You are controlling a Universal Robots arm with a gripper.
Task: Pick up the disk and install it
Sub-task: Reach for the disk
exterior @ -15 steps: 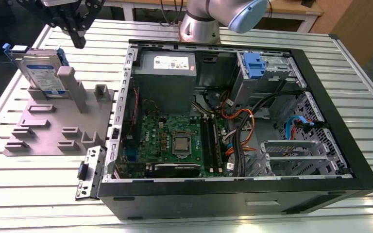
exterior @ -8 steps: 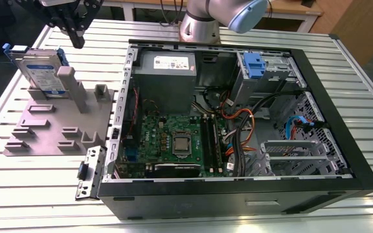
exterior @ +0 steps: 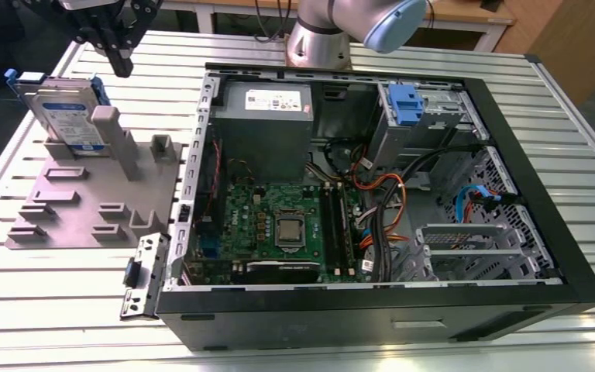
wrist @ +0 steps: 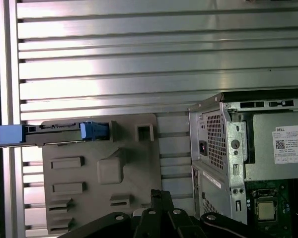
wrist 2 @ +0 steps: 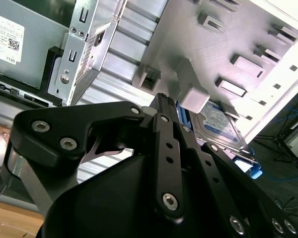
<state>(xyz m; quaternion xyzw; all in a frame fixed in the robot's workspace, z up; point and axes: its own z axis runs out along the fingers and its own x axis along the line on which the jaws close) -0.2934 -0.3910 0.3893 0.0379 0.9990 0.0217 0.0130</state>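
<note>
We see the disk (exterior: 65,116) upright on the grey fixture (exterior: 80,205), labelled face in exterior view, edge-on in first wrist view, gripper (exterior: 122,68) above the fixture, fingers (wrist 2: 165,148) closed, empty

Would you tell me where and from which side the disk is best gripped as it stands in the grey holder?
Probably by its free top edge, from straight above, closing across the two broad faces. The disk stands on edge in the grey holder, whose posts hem in its lower part; the top stands clear.
</note>
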